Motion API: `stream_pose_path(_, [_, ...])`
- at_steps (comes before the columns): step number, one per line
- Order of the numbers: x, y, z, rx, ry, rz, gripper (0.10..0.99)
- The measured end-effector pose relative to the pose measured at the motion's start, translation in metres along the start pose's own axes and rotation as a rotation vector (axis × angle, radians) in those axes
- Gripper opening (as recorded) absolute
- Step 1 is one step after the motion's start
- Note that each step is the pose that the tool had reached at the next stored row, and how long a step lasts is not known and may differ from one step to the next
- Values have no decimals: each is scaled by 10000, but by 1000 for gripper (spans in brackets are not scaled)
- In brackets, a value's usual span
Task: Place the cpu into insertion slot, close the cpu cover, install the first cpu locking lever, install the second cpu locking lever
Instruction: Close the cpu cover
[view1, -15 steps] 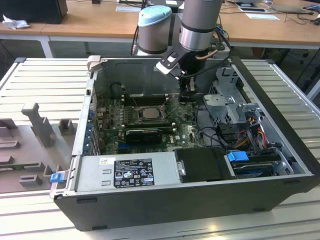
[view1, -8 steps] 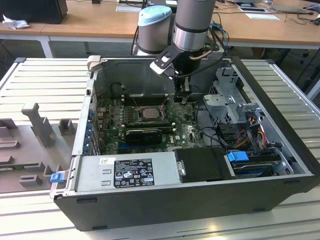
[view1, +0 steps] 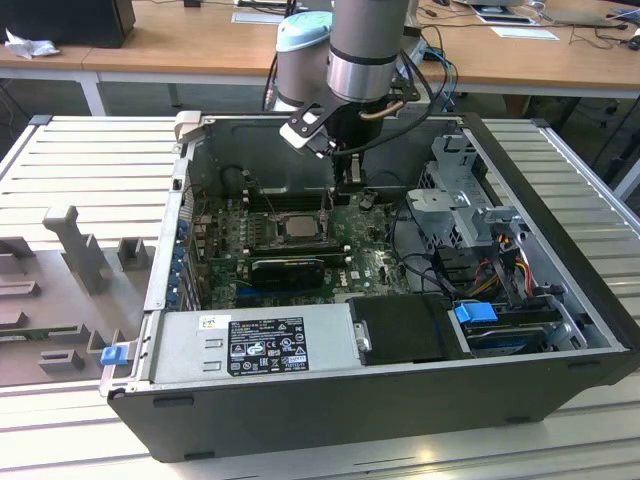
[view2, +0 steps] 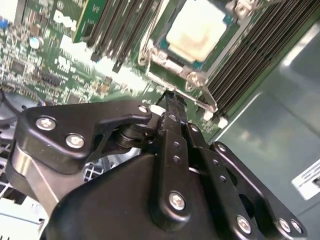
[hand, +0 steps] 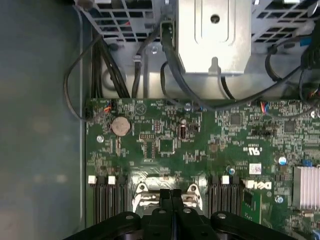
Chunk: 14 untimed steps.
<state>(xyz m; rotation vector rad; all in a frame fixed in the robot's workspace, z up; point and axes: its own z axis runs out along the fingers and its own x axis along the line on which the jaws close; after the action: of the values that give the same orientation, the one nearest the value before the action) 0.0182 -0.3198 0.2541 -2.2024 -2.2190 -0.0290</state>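
Note:
The cpu (view2: 199, 29) lies pale and flat in the insertion slot (view2: 161, 56) on the green motherboard; in the exterior view the cpu (view1: 297, 226) sits mid-board. The silver cpu cover (view2: 176, 75) lies flat around the chip as a frame. A thin metal lever (view2: 145, 47) runs along one side of the socket. My gripper (view2: 170, 97) is shut, fingers pressed together with nothing between them, its tips just off the socket's corner. In the exterior view the gripper (view1: 347, 186) hangs to the exterior view's right of the socket. In the first wrist view the gripper (hand: 171, 192) hovers between two socket screws.
Black memory slots (view2: 250, 65) flank the socket on both sides. A long black card (view1: 288, 268) lies in front of it. A power supply (view1: 255, 343) fills the case front, a metal drive cage (view1: 465, 205) and cables (view1: 505, 270) the exterior view's right. Case walls (view1: 175, 220) enclose everything.

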Motion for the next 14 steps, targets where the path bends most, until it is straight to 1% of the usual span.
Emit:
stream_pose_path(1, [0, -37, 0, 1, 0, 0, 106])
stream_pose_path(3, [1, -77, 2, 0, 3, 2, 106])
stream_pose_path(4, [1, -97, 30, 0, 4, 0, 106])
stream_pose_path(7, [-2, -119, 114, 0, 2, -1, 106])
stream_pose_path(8, [-2, -163, 126, 1, 3, -1, 106])
stream_pose_path(9, [-2, -255, 136, 1, 20, -1, 106])
stream_pose_path(10, [-1, -300, 145, 1, 28, 0, 106])
stream_pose_path(14, [3, -378, 177, 4, 32, 0, 106])
